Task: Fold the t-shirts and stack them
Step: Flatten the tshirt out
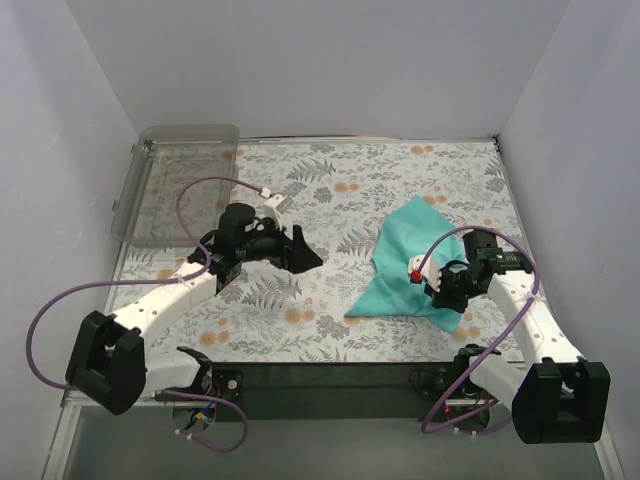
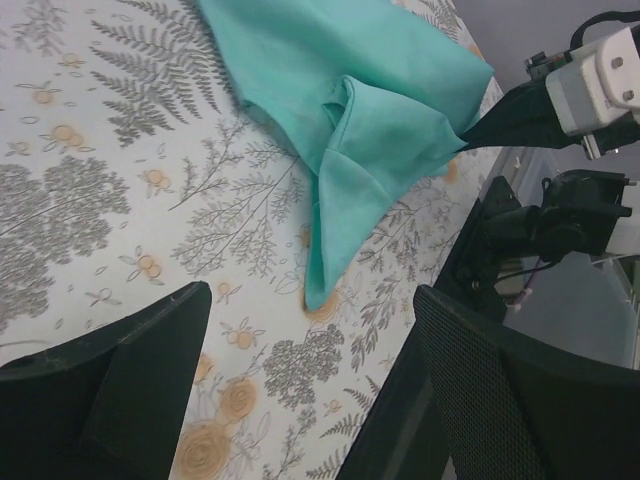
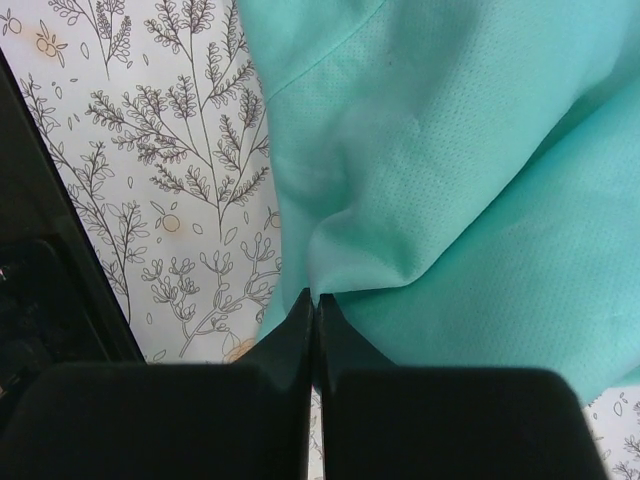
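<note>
Now, right pincer (image 3: pixel 313 305) pinching teal t-shirt (image 1: pixel 405 265), left pincer (image 1: pixel 298 248) spread wide

A floral table (image 1: pixel 330 195) bears a teal t-shirt (image 1: pixel 403 268) and a clear tray (image 1: pixel 183 178).

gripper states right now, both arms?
left gripper: open, holding nothing.
right gripper: shut, pinching a fold of the t-shirt.

The t-shirt (image 3: pixel 450 180) runs off the top and right edges of the right wrist view. Seen from above, the right gripper (image 1: pixel 438 292) hides part of its right side.
</note>
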Controlling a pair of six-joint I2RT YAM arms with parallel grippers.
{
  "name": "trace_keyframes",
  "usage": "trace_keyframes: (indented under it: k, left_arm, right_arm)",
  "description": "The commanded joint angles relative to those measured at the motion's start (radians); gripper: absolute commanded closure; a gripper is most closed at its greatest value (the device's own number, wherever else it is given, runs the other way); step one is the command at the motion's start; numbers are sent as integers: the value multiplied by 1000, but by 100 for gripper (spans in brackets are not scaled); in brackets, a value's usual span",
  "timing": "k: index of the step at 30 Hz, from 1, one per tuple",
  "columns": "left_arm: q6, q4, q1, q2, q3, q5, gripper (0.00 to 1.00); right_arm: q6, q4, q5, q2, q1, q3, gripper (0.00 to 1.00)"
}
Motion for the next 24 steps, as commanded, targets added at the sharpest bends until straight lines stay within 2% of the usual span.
trace_keyframes:
  k: [1, 10, 16, 24]
  left_arm:
    - [-100, 84, -96, 119, 92, -48, 24]
    - [-285, 161, -228, 452, 228, -94, 26]
    - [-384, 163, -248, 625, 329, -166, 27]
    - [-395, 40, -271, 877, 625, -272, 37]
  right_arm:
    - [-18, 21, -28, -8, -4, -32, 99]
    - [-14, 36, -135, -1, -6, -22, 99]
    - [-146, -29, -124, 12, 0, -38, 99]
    - [-180, -60, -123, 3, 2, -30, 99]
